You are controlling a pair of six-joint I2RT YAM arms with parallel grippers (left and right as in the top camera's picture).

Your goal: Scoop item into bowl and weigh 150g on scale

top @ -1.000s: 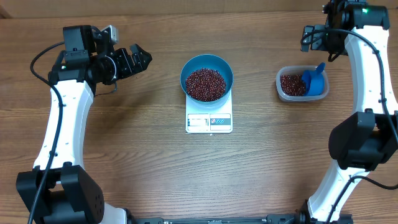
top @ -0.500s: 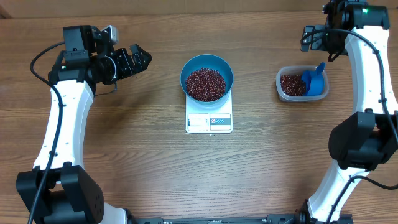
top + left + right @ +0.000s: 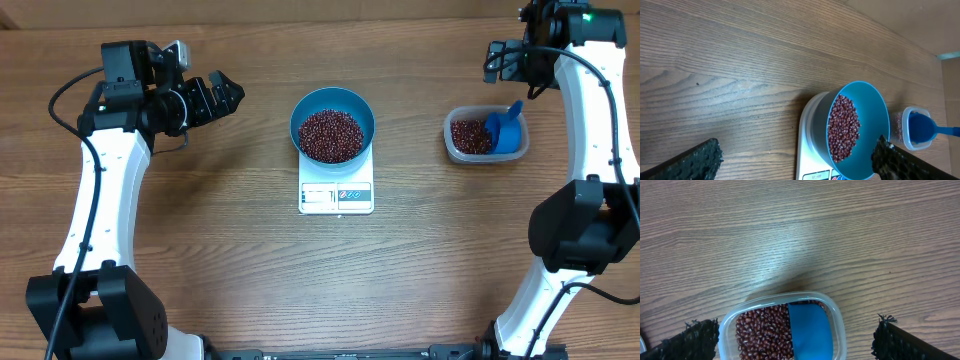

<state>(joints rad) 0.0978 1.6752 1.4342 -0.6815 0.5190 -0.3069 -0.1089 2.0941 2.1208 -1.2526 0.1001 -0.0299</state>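
Red-brown beans [image 3: 332,135] lay heaped in the blue bowl [image 3: 366,115], which sat on the white scale [image 3: 336,197] mid-desk [image 3: 200,260], nearer the far edge. More beans and a blue scoop [image 3: 507,130] lay in a clear tub [image 3: 458,152] toward the right edge. The left gripper [image 3: 228,92], by the far left corner, and the right gripper [image 3: 795,330], above the tub, both had jaws wide apart, holding nothing.
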